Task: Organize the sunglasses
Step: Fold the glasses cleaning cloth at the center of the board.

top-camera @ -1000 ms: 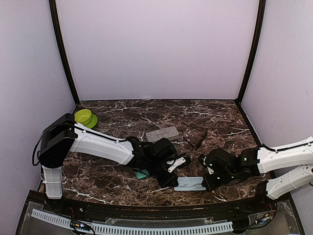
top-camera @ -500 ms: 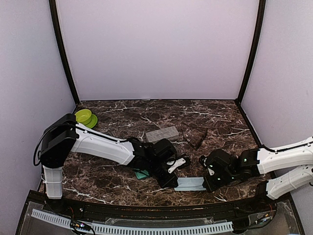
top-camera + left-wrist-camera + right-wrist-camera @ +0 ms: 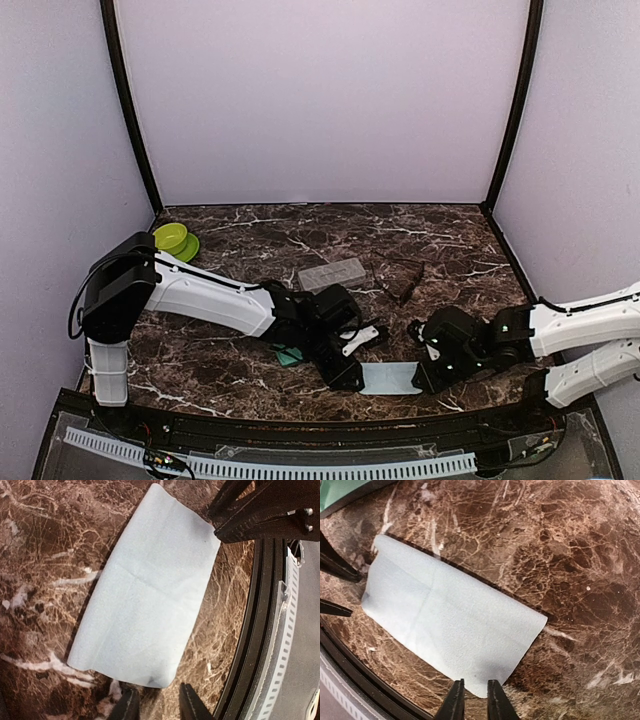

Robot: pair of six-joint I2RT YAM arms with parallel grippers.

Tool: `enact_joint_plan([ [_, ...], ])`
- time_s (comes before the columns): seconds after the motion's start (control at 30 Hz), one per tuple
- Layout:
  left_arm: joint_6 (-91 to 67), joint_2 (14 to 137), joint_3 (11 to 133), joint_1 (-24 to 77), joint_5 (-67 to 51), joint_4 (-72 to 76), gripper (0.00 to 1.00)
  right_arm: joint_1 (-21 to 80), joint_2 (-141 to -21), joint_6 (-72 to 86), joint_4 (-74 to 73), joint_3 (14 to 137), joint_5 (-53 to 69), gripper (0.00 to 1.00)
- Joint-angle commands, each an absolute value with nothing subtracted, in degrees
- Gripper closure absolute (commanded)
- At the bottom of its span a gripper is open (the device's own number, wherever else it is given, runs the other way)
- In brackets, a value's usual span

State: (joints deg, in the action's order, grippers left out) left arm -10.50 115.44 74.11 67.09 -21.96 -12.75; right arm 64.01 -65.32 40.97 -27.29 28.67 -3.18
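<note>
A folded light blue cloth (image 3: pixel 390 378) lies flat on the brown marble counter (image 3: pixel 450 240), close to the near edge and just inside the black rail (image 3: pixel 255 630) that runs along it. The two arms meet the cloth from opposite ends. The left fingers (image 3: pixel 127 709) sit at one short end, slightly parted with bare marble showing between the tips, and the cloth's corner lies just in front of them, not pinched. The right fingers (image 3: pixel 454 702) sit at the other end with only a narrow slit between them, and here the cloth's corner reaches into the gap, but both sets look released. There is little room on the rail side of the cloth, only a thin strip of marble before the edge. The sunglasses (image 3: pixel 408 282), the dark-framed pair, lie further back and right of centre, well apart from both arms and just to the right of a grey case (image 3: pixel 332 273). A second pair I cannot make out. Something teal (image 3: pixel 290 356) pokes out from under the left arm. A green bowl (image 3: pixel 170 237) stands in the far left corner by the wall. Behind the case the marble runs on to the back wall.
</note>
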Motion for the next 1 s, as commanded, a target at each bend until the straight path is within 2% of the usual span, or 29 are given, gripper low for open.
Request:
enact_joint_plan([
  [0.0,-9.9,112.1,75.3,67.4,-22.7,-15.0,0.67,64.5,-62.1,41.9,-28.4,28.4,-3.6,0.77],
  [0.13,-9.8,110.7,75.5,67.4,-21.0,-14.9,0.65,64.3,-59.6,42.7,-29.1,29.0,-6.3,0.68],
  [0.37,-11.7,110.9,76.5,65.5,-18.2,-14.9,0.62,57.6,-61.1,40.2,-28.7,30.7,-7.1,0.63],
  [0.6,-11.9,113.5,79.2,63.3,-19.8,-16.5,0.58,50.8,-63.4,38.0,-25.9,30.8,-4.0,0.63],
  [0.97,-10.0,117.5,83.3,62.7,-19.9,-19.5,0.61,50.0,-66.7,36.4,-21.5,29.4,0.4,0.64],
])
